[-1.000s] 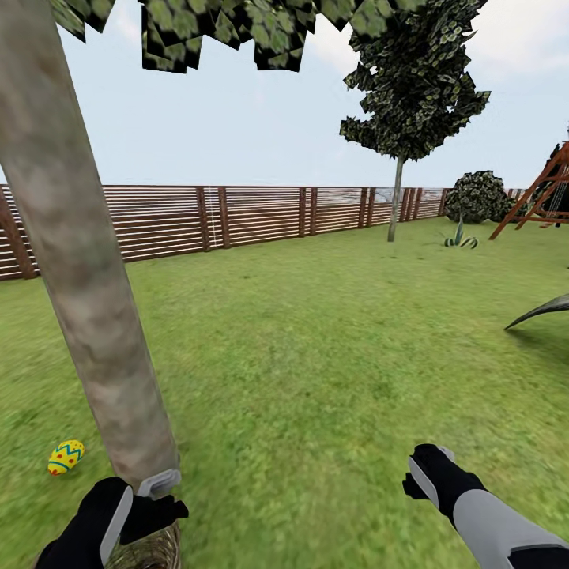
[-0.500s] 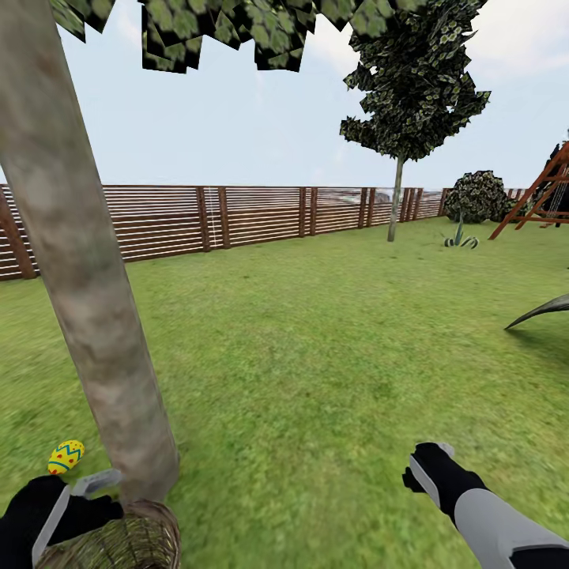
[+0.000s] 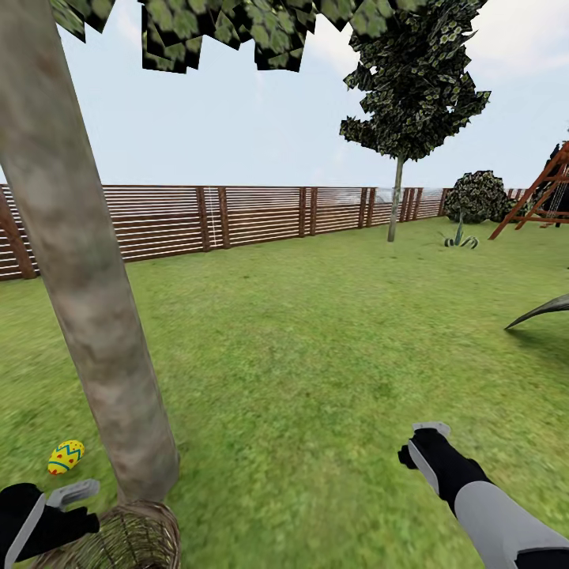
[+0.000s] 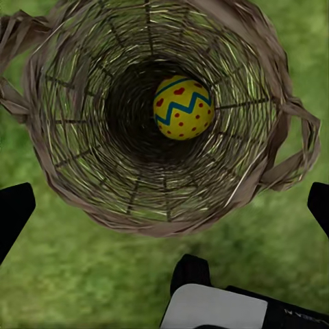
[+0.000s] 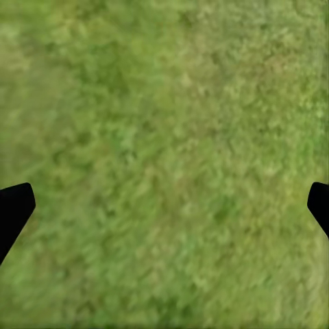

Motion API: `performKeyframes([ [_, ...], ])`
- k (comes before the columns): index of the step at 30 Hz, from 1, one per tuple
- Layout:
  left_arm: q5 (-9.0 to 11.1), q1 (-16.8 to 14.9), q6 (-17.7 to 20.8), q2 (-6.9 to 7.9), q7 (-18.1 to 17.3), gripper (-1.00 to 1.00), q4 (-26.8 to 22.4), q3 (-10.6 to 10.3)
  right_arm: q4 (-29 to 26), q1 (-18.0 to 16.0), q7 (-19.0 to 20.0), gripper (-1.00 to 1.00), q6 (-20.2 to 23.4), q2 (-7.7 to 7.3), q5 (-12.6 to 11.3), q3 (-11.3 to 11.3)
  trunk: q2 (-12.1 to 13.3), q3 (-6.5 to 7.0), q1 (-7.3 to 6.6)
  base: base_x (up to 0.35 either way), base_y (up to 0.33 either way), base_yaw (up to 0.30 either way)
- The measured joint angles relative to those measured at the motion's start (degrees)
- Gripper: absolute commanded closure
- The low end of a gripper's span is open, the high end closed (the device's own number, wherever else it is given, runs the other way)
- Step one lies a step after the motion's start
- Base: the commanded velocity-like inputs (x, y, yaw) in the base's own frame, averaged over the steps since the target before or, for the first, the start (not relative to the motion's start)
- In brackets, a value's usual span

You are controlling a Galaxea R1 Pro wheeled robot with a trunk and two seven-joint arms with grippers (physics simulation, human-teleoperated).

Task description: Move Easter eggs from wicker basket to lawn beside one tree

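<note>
While the left gripper [image 4: 164,212] hangs over the mouth of the wicker basket [image 3: 130,537] with its jaws spread wide and nothing between them, one Easter egg [image 4: 183,107] lies deep at the bottom of the weave, yellow with red dots and a blue zigzag. A second painted egg [image 3: 66,456] already rests on the lawn [image 3: 316,356] just beside the pale mottled trunk of the tree [image 3: 95,300], and the basket stands at the foot of that same trunk; the third egg I cannot place from these views. The right gripper [image 5: 164,205] is likewise spread and empty, hovering above bare grass well apart from the basket. The main risk, as I judge it, lies in the reach: the basket is taller than wide and narrows toward the bottom, so wide-set fingers may catch on the rim or the loop handle [image 4: 291,147] and tip or drag the whole thing rather than reach the egg. The egg sits off-centre against the wall, so a straight descent could land one finger on top of it and leave it wedged. Being smooth and round, it may also squirt out of a closing pinch or slip on the way up. A tipped basket could roll against the trunk or knock the placed egg away from the tree.
</note>
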Motion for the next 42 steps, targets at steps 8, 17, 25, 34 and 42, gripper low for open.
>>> performKeyframes([
  [8, -0.07, 0.00, 0.01, 0.07, -0.10, -1.00, 0.02, -0.10, 0.08, 0.00, 0.14, -1.00, -4.63, -1.61, -0.24, -0.17, 0.00, 0.00, 0.00, 0.000, 0.000, 0.000],
  [17, -0.08, 0.00, -0.03, -0.46, -0.03, -1.00, 0.17, -0.17, -8.17, -5.14, -0.20, -1.00, -7.54, -0.80, 0.04, -0.44, 0.00, 0.00, 0.00, 0.000, 0.000, 0.000],
  [25, -0.09, 0.00, -0.49, -0.39, -0.01, -1.00, 3.55, 0.00, 3.16, -11.27, -3.43, -1.00, -21.65, 1.41, -1.06, -0.53, 0.00, 0.00, 0.00, 0.000, 0.000, 0.000],
  [34, 0.02, 0.00, -1.20, -0.34, -0.03, -1.00, 5.11, 0.14, 2.89, -11.59, -13.39, -1.00, -22.94, 4.69, 5.88, 3.37, 0.00, 0.00, 0.00, 0.000, 0.000, 0.000],
  [42, 0.01, 0.00, -1.22, -0.36, -0.01, -1.00, 5.20, 0.21, 4.23, -11.61, 1.22, -1.00, -23.24, 3.09, 6.82, 3.47, 0.00, 0.00, 0.00, 0.000, 0.000, 0.000],
])
